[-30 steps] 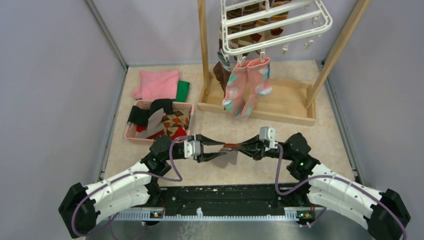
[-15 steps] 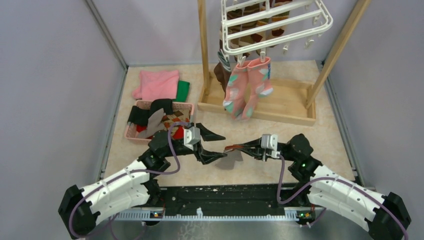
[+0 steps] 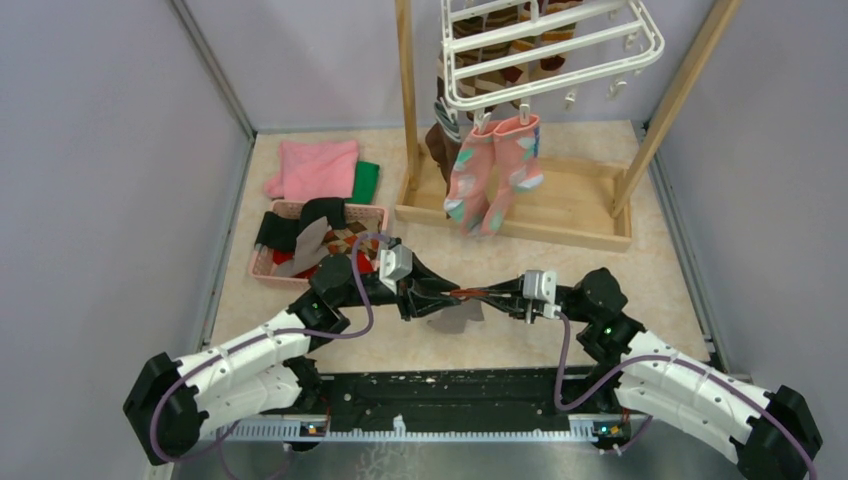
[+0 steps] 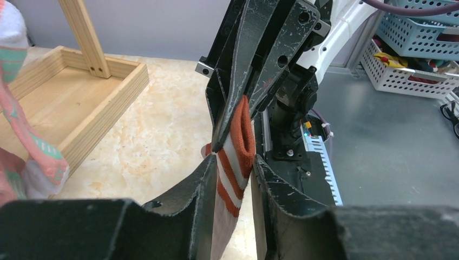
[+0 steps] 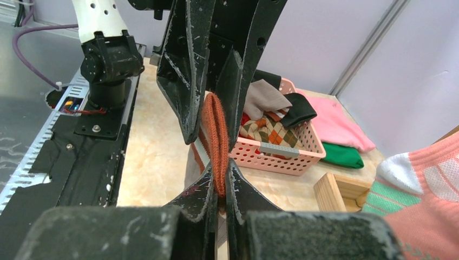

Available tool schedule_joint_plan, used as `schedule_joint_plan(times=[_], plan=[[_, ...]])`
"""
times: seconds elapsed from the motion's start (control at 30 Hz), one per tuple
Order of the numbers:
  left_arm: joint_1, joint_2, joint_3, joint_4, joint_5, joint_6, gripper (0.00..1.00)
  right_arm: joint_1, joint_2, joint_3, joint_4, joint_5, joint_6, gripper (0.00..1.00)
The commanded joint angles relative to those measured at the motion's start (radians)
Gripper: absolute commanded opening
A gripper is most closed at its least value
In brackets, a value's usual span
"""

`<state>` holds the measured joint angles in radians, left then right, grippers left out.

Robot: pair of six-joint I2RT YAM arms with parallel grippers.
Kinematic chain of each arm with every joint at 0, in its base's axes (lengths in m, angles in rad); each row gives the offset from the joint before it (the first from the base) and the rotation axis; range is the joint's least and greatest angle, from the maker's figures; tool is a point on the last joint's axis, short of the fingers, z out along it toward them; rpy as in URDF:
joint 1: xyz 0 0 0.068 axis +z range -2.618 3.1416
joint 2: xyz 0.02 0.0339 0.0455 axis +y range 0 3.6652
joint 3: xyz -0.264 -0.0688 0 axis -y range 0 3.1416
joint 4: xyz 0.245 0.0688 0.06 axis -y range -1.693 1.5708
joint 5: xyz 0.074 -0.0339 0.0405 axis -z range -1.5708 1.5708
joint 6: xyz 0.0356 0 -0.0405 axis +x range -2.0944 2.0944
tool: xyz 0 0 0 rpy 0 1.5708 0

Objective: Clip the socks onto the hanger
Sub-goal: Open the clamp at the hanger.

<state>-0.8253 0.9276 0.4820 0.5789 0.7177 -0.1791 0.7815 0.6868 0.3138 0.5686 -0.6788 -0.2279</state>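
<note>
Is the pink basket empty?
No, the pink basket holds several socks, piled up to its rim in the right wrist view.

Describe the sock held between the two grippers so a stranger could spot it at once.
Over the near middle of the beige table, the left gripper and right gripper meet tip to tip. The sock hangs between them by its cuff. Its grey body and orange-and-white striped cuff set it apart from the pink-and-teal pair clipped to the hanger.
</note>
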Motion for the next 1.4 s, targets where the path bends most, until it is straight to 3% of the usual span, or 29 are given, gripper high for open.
schedule_joint_plan(times=[0.0, 0.17, 0.3, 0.4, 0.5, 0.67, 0.77, 0.83, 1.03, 1.23, 1.37], plan=[[0.001, 0.005, 0.043, 0.068, 0.014, -0.008, 0.35, 0.008, -0.009, -0.004, 0.045, -0.011, -0.015, 0.00], [0.001, 0.009, 0.044, 0.073, 0.021, -0.008, 0.32, 0.010, -0.006, -0.004, 0.049, -0.016, -0.009, 0.00], [0.001, 0.020, 0.051, 0.069, 0.041, 0.001, 0.04, 0.009, -0.005, -0.003, 0.052, -0.019, 0.000, 0.00], [0.001, 0.017, 0.048, 0.068, 0.051, 0.020, 0.00, 0.009, -0.007, -0.002, 0.051, -0.017, 0.014, 0.00], [0.002, -0.012, 0.039, 0.032, 0.036, 0.101, 0.00, 0.009, -0.023, -0.003, 0.043, 0.013, 0.045, 0.22], [0.001, -0.102, 0.022, -0.073, -0.036, 0.283, 0.00, 0.009, -0.093, -0.010, 0.020, 0.092, 0.065, 0.71], [0.002, -0.142, 0.036, -0.143, -0.095, 0.323, 0.00, 0.007, -0.146, -0.019, 0.032, 0.166, 0.095, 0.91], [0.002, -0.162, 0.043, -0.173, -0.114, 0.343, 0.00, -0.002, -0.177, -0.020, 0.048, 0.235, 0.130, 0.98], [0.003, -0.173, 0.131, -0.341, -0.115, 0.417, 0.00, -0.184, -0.205, 0.008, 0.140, 0.294, 0.371, 0.99], [0.003, -0.151, 0.231, -0.462, -0.079, 0.418, 0.00, -0.538, -0.093, 0.037, 0.432, 0.127, 0.716, 0.99], [0.004, -0.155, 0.286, -0.565, -0.076, 0.448, 0.00, -0.620, 0.023, 0.087, 0.581, 0.071, 0.831, 0.98]])
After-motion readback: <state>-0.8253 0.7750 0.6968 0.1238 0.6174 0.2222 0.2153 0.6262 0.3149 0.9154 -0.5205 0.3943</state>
